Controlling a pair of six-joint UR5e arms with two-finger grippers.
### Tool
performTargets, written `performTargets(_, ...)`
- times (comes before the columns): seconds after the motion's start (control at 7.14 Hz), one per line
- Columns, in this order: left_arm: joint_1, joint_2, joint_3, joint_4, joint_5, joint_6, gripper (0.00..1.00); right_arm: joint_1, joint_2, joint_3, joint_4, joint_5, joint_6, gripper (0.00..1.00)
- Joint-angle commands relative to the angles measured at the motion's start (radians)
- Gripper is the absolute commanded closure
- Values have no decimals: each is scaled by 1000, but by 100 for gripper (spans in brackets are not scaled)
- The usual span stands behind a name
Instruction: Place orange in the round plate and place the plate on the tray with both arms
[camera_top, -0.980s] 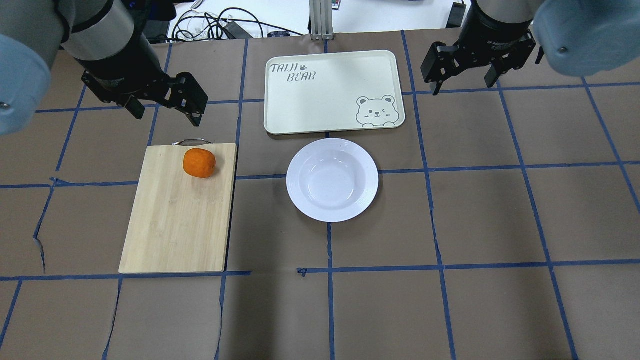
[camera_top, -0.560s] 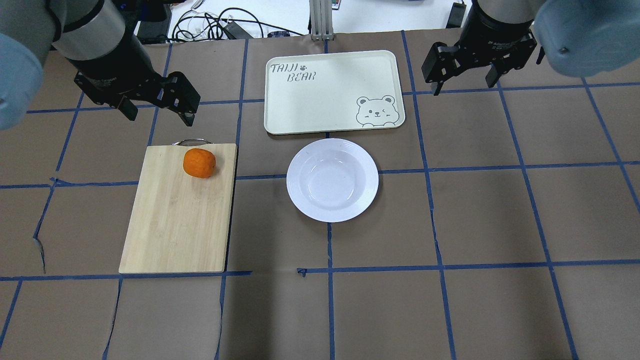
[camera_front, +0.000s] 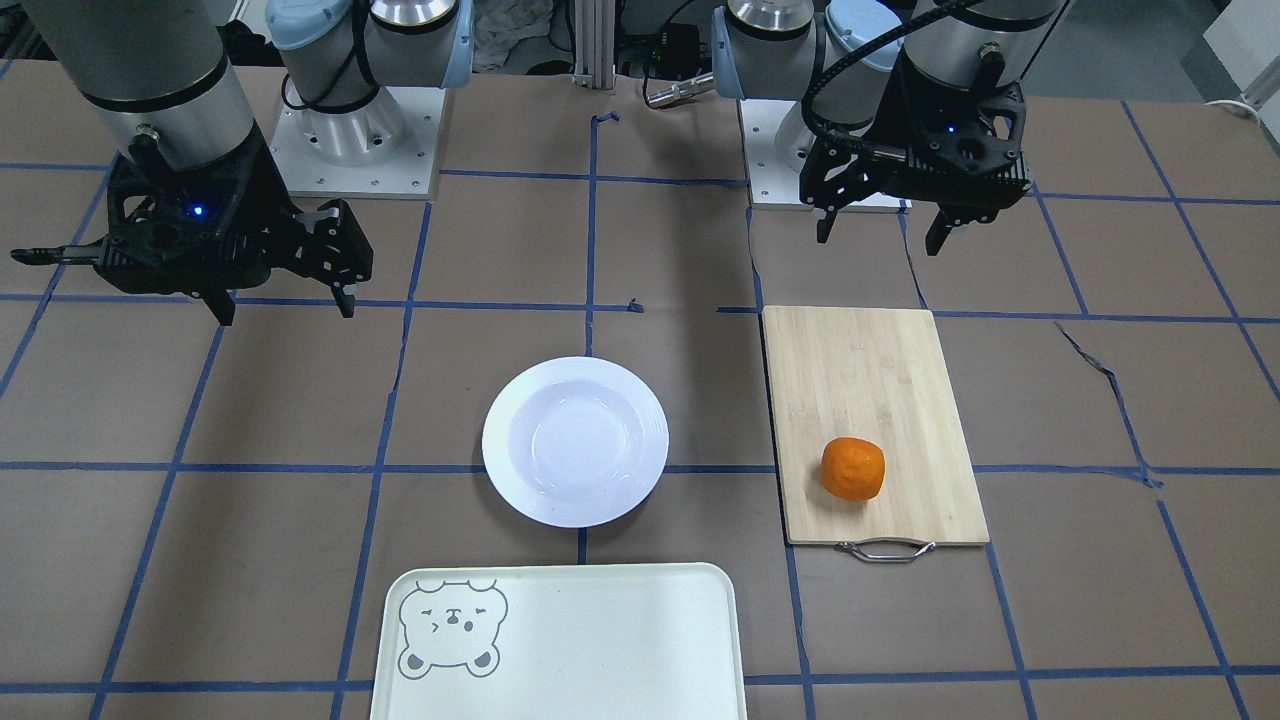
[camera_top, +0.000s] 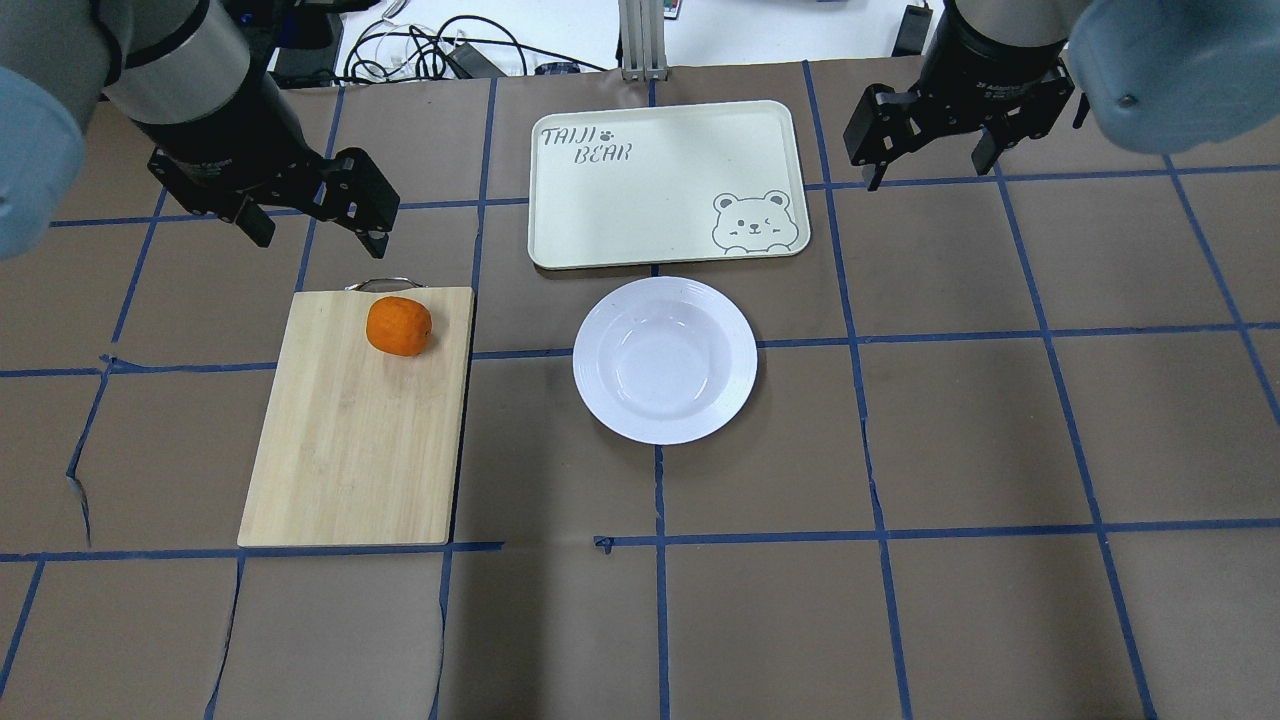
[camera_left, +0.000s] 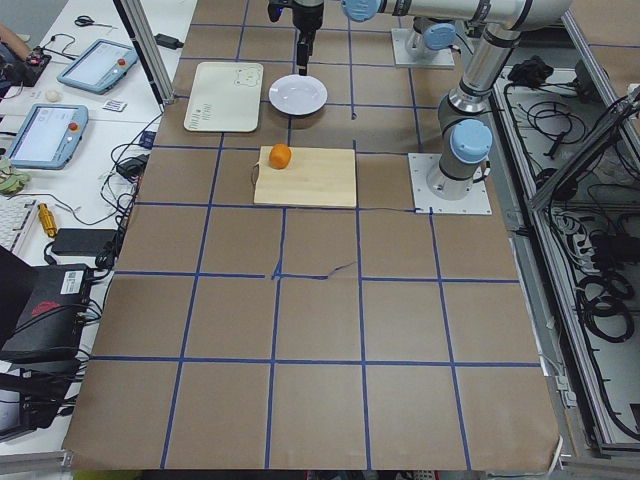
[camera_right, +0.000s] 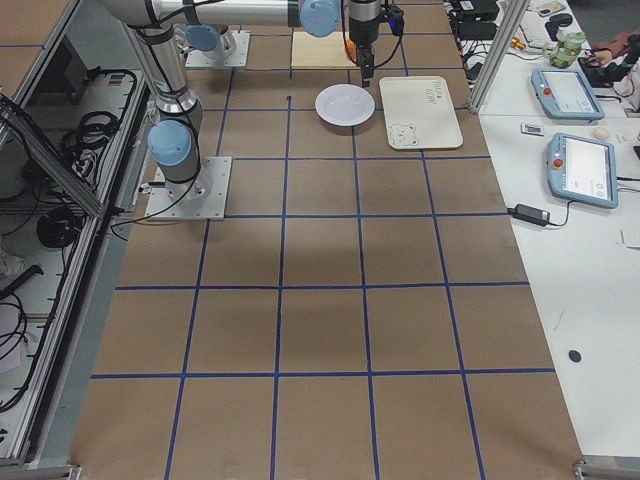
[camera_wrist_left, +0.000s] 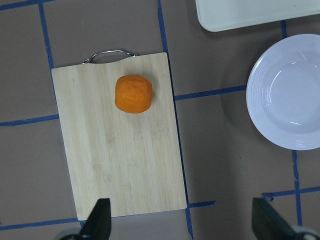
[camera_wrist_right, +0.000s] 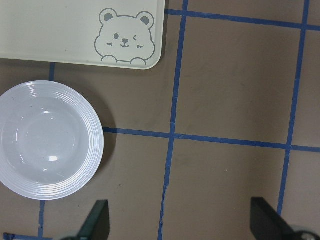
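The orange (camera_top: 399, 326) (camera_front: 853, 468) (camera_wrist_left: 133, 93) lies on a bamboo cutting board, near its handle end. An empty white round plate (camera_top: 665, 360) (camera_front: 575, 440) (camera_wrist_right: 47, 140) rests on the table at the centre. Just beyond it lies the cream tray (camera_top: 660, 190) (camera_front: 600, 640) with a bear face. My left gripper (camera_top: 315, 232) (camera_front: 882, 238) hangs open high above the board, clear of the orange. High to the right of the tray, my right gripper (camera_top: 928, 172) (camera_front: 285, 308) is open and holds nothing.
The bamboo cutting board (camera_top: 355, 430) with its metal handle (camera_top: 380, 285) lies left of the plate. Brown paper with blue tape lines covers the table. Cables and tablets (camera_left: 45, 130) sit on a side bench beyond the far edge.
My left gripper has shifted a little to the left above the board. The right gripper, orange, plate and tray have not moved.
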Motion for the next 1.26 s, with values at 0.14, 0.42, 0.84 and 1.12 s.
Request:
performTargets(0.14,3,-3,1,1,-3,1,0,-1,0,0,0,2,-1,0)
performTargets(0.42,7,-100,9,13,-6,-14,0,-1,0,0,-2,2,-3,0)
performTargets(0.84,8,-326,18,147,34,-9,0,-1,0,0,-4,2,0,0)
performTargets(1.12,8,-424,2,180,177,-8,0,-1,0,0,-4,2,-3,0)
